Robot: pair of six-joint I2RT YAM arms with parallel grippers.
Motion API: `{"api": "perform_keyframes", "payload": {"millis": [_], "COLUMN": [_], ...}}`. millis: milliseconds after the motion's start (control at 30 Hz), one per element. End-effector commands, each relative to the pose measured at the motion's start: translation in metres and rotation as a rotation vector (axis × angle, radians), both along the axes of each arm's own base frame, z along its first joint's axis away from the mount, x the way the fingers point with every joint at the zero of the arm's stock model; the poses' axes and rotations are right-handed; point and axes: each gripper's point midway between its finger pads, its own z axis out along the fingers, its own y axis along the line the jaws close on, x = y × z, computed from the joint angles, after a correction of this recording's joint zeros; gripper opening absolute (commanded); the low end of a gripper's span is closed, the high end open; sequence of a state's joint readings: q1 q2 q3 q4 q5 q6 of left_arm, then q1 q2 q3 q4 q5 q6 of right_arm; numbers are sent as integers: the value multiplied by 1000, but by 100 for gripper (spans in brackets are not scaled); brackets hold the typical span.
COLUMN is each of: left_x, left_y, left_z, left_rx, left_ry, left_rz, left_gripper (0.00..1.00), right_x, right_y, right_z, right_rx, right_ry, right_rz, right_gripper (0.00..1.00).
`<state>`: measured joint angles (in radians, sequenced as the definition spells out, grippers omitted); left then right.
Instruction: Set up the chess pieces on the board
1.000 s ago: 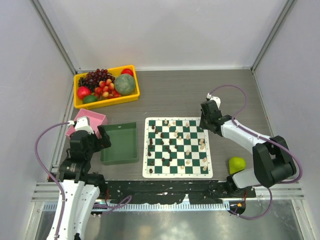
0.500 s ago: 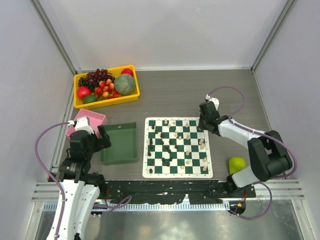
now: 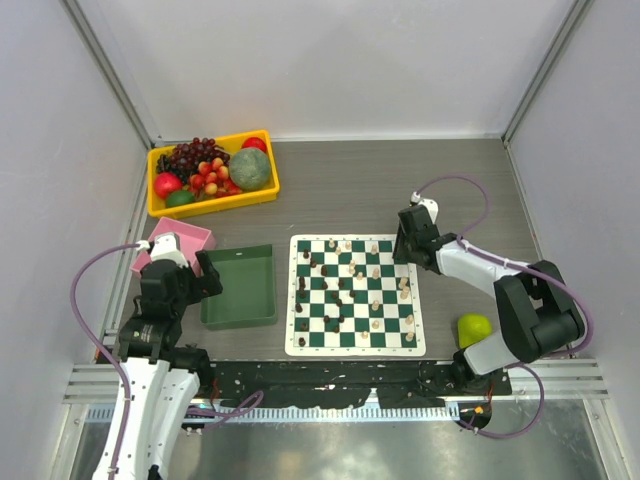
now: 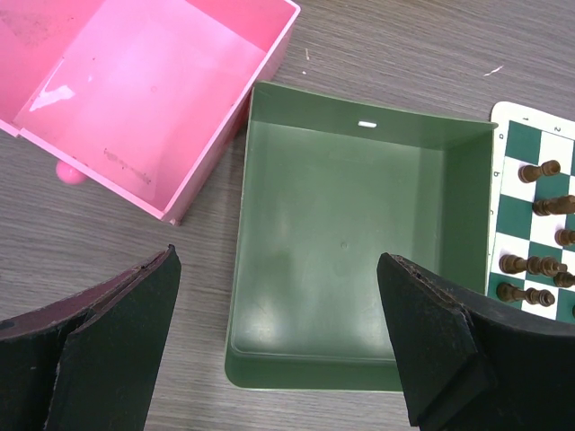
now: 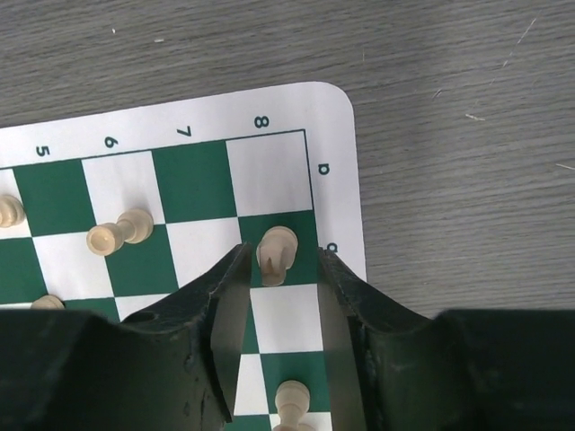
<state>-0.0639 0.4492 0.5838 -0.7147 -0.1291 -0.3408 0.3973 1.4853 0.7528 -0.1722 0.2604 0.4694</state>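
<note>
right fingers (image 5: 225, 310) parted, straddling cream chess piece (image 5: 276, 254) near corner of board (image 5: 334, 135) | left fingers (image 4: 117, 314) wide apart, empty | risk: if you retreat skewed, a finger clips and topples it

Dark and cream chess pieces (image 3: 350, 290) stand scattered across the green-and-white checked board (image 3: 350, 351), one cream piece (image 5: 276, 254) near its corner.

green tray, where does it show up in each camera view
top external: green tray, left of centre, between the pink box and the board
left wrist: green tray fills the middle, pink box upper left
right wrist: not in it
shared landmark: the board, at the right edge of the left wrist view, filling the lower left of the right wrist view
</note>
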Motion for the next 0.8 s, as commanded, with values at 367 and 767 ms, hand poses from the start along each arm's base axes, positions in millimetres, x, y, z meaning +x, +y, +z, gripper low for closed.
{"api": "perform_keyframes", "payload": {"millis": [367,767], "left_x": [8,7], "left_y": [-3,-2], "left_z": [13,12], "left_rx": [-19,-15], "left_ry": [-52,-51], "left_rz": [-6,-5], "left_gripper": [99,99], "right_x": [21,19], "right_y": [37,80], "right_z": [89,42], "right_rx": [82,1], "right_ry": [-126,83], "right_rz": [181,300], "right_gripper": [56,57]}}
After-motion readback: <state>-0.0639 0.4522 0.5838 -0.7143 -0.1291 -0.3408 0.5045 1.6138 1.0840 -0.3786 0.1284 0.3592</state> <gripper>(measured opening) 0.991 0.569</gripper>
